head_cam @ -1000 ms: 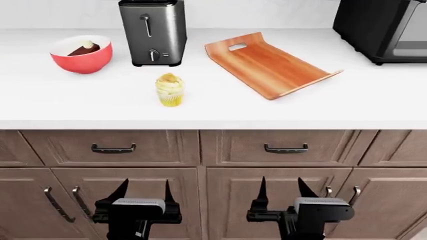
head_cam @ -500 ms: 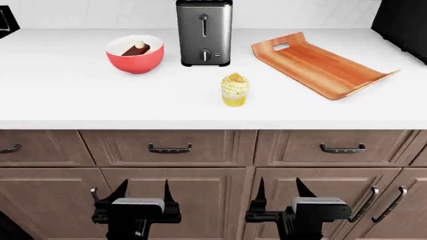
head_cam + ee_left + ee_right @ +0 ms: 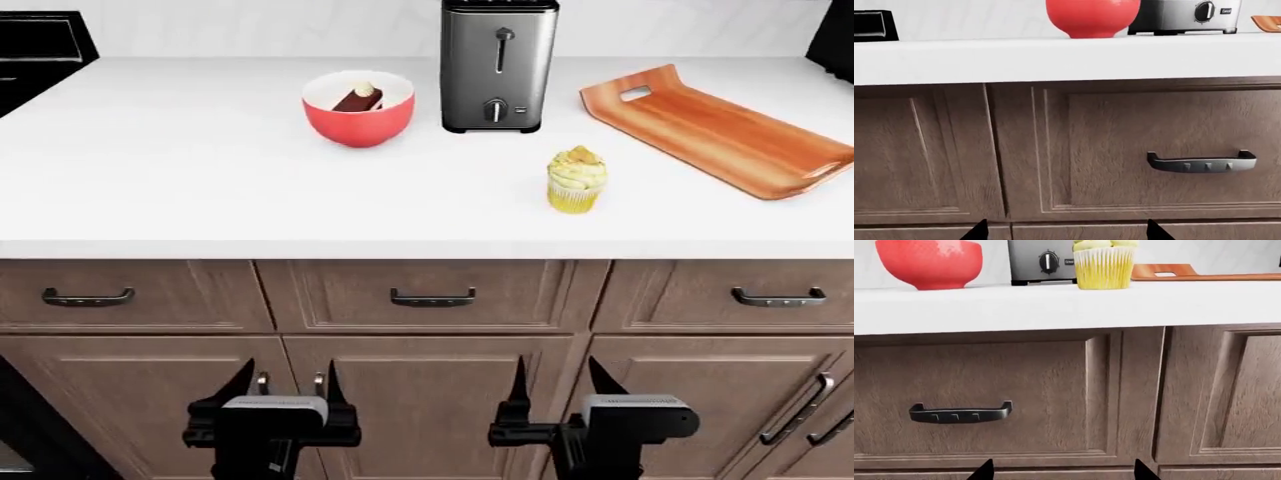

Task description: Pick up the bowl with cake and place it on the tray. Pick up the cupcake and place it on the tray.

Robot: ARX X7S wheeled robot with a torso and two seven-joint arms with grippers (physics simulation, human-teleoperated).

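The bowl with cake [image 3: 358,108] sits toward the back of the white counter [image 3: 200,190], just left of the toaster [image 3: 498,65]. The cupcake [image 3: 577,180] stands out front, right of the toaster, and the tray [image 3: 727,130] lies farther right, bare. Both arms hang low before the cabinet doors — left gripper [image 3: 283,385] and right gripper [image 3: 558,383] each spread wide, nothing in them. Nothing lifted yet, so the step in hand looks like lining up for the bowl. Best play, I'd say: raise the left arm clear of the counter edge first, come down over the red rim on the side away from the toaster, and lift level — that cake slice could tip.
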